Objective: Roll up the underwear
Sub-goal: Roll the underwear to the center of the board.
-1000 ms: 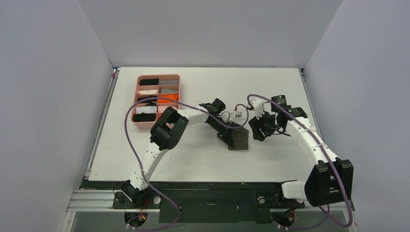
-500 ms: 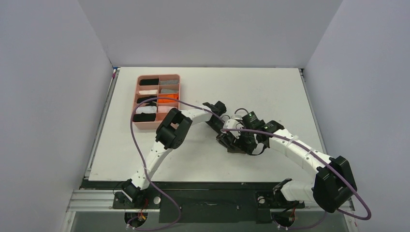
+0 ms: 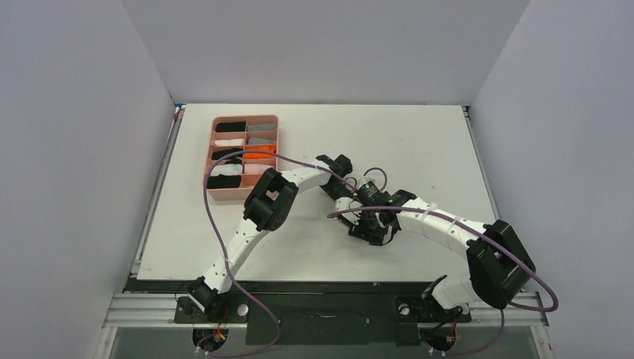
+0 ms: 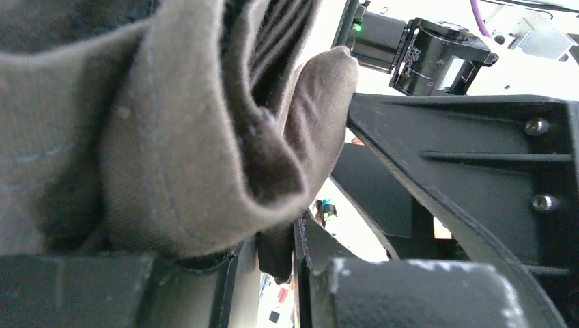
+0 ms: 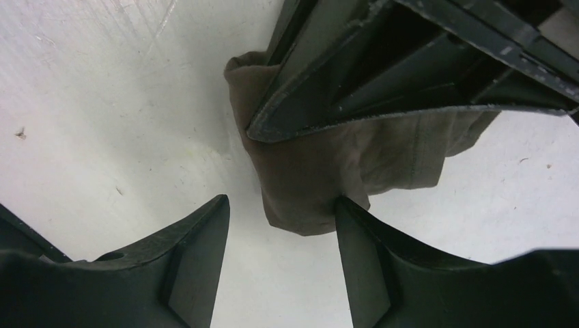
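1. R arm has moved a little further in and down since a sec ago. The right gripper (image 5: 280,203) is now down at the underwear (image 5: 321,181), just beside the left gripper (image 3: 350,209). L arm has barely shifted.
2. Underwear is mid-table, well apart from the pink tray (image 3: 211,161) at far left. In the top view it's mostly hidden under the two grippers.
3. Left gripper: jaws nearly closed, pinching a bunched fold of the grey-brown cloth. L wrist view shows fabric bulging out past the fingers, w/ a bit hanging down thru the narrow gap.
4. Right gripper: jaws roughly half apart, holding nothing. One fingertip (image 5: 349,220) touches the cloth's lower edge. The other is over bare table, apart from the cloth.
5. R wrist view: cloth is a crumpled lump, and the left gripper's black finger lies across its top. Can't tell if the lump's lower edge rests on the table or hangs just above it.
6. Pink tray holds small rolled cloths (image 3: 230,170) in its compartments: black, white, orange, grey.
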You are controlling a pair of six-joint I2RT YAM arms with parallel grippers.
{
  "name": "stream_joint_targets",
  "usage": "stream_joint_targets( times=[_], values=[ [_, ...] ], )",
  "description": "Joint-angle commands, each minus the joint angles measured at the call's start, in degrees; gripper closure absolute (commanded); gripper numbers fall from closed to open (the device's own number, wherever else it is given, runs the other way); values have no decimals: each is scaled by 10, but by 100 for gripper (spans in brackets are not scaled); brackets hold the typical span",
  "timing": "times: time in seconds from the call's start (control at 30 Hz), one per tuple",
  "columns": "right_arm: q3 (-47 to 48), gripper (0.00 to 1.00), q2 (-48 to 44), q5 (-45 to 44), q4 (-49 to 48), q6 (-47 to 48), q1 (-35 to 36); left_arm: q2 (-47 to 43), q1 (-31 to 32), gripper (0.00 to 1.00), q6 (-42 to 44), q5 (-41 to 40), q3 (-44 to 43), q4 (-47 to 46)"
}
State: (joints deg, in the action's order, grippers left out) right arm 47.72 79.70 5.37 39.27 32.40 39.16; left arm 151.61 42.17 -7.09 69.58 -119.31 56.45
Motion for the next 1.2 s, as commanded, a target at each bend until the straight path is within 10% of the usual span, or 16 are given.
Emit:
stream_joint_targets(
  times=[0.0, 0.63, 1.0, 1.17],
  values=[
    [-1, 46, 22, -28, -26, 23, 6, 44, -2, 100, 5, -106, -4, 11],
    [-15, 54, 113, -39, -50, 60, 7, 46, 1, 100, 22, -89, -17, 28],
    [3, 99, 132, 8, -11, 53, -3, 39, -3, 86, 41, -85, -15, 37],
    [16, 100, 116, 51, 29, 45, -10, 24, -10, 68, 49, -90, -18, 37]
  ],
)
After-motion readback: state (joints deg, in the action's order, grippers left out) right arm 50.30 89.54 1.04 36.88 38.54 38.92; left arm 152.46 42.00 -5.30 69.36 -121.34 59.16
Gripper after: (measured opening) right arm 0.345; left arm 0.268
